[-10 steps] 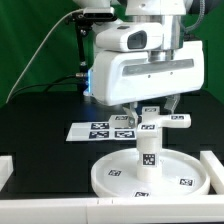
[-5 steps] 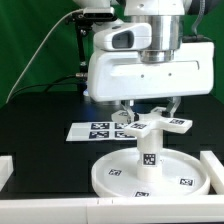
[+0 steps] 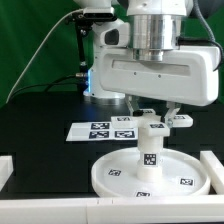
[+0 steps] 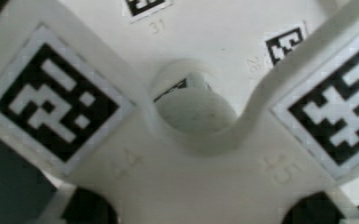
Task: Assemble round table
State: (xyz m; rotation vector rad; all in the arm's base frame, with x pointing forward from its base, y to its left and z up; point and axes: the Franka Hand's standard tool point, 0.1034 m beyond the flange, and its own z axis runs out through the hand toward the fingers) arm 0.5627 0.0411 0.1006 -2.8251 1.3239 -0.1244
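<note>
The large round disc (image 3: pixel 108 172) lies on the black table at the front. The short cylindrical leg (image 3: pixel 148 152) stands upright at its middle. The cross-shaped base (image 3: pixel 179 120) sits level on top of the leg, its tagged arms sticking out. My gripper (image 3: pixel 153 112) hangs straight above, with one finger on each side of the base's hub, shut on it. In the wrist view the base (image 4: pixel 202 110) fills the picture, with the round leg showing below between two of its tagged arms, and my gripper (image 4: pixel 202 208) shows only dark fingertips (image 4: pixel 91 206) at its edges.
The marker board (image 3: pixel 98 129) lies flat behind the disc toward the exterior view's left. White raised bars stand at the table's front left (image 3: pixel 5 172) and front right (image 3: pixel 213 168). A green curtain and a cable are at the back.
My hand has turned about its vertical axis over the leg, and the cross-shaped base has turned with it. Disc and leg have stayed in place.
</note>
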